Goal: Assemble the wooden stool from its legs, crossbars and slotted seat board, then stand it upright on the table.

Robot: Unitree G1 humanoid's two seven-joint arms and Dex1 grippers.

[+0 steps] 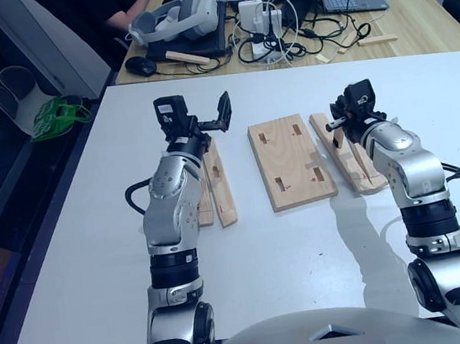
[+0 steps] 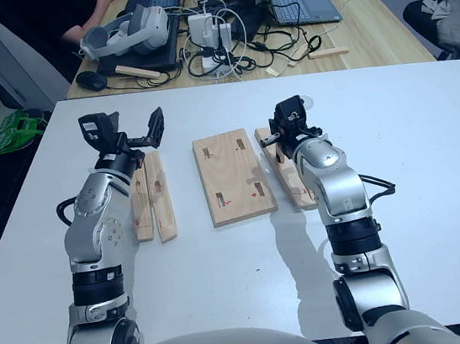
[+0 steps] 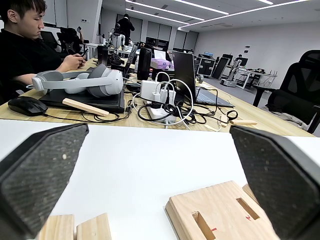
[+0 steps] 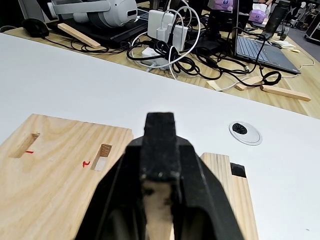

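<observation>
Seat board (image 1: 292, 161) lay flat on the table (image 1: 250, 262), slots up, long axis running away from the robot, squarely between the arms. Left gripper (image 1: 199, 115) hovered spread wide over the left legs (image 1: 222, 186), which lay the same way. Right gripper (image 1: 343, 116) sat clenched above the right legs (image 1: 346, 163), the nearer to the board. Was it pinching wood? Couldn't tell.

Seat board (image 1: 291, 160): pale bare wood, matt, no varnish, grain plainly visible; the 4 slots have rougher cut edges. Legs (image 1: 223, 191): same light unfinished wood, matt. Tabletop (image 1: 308, 246): white, smooth, matt with a faint sheen. Pads (image 3: 42, 170) of my left pincer (image 1: 199, 113): black, finely pebbled, rubber-like, dull. My right pincer (image 4: 160, 125): black hard plastic, smooth, slight gloss along the edges.
</observation>
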